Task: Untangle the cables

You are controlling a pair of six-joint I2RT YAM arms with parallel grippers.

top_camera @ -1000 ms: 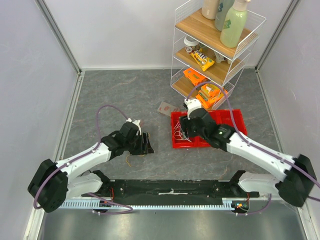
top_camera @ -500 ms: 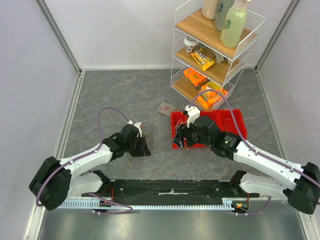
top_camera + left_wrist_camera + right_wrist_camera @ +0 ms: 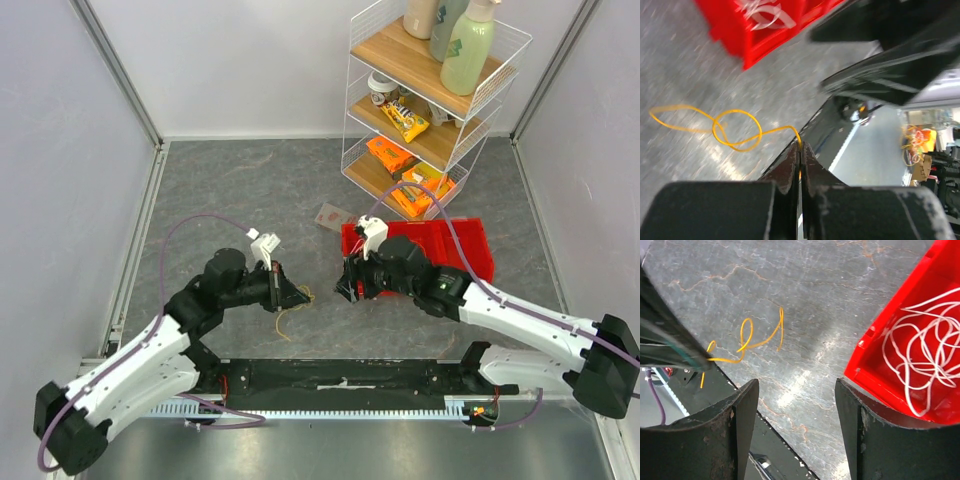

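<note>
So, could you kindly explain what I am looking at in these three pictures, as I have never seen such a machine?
The machine is a left arm and a right arm, bolted at the near edge of a grey table. The wide picture comes from a fixed camera above and behind them. The other two come from a camera on each wrist, looking along that arm's own fingers. The left tool is shut on a thin yellow cable, whose loops hang above the table. The right tool stands open and holds nothing, beside a red tray that holds tangled white cable. At the back stands a wire shelf with bottles and snack packets.
</note>
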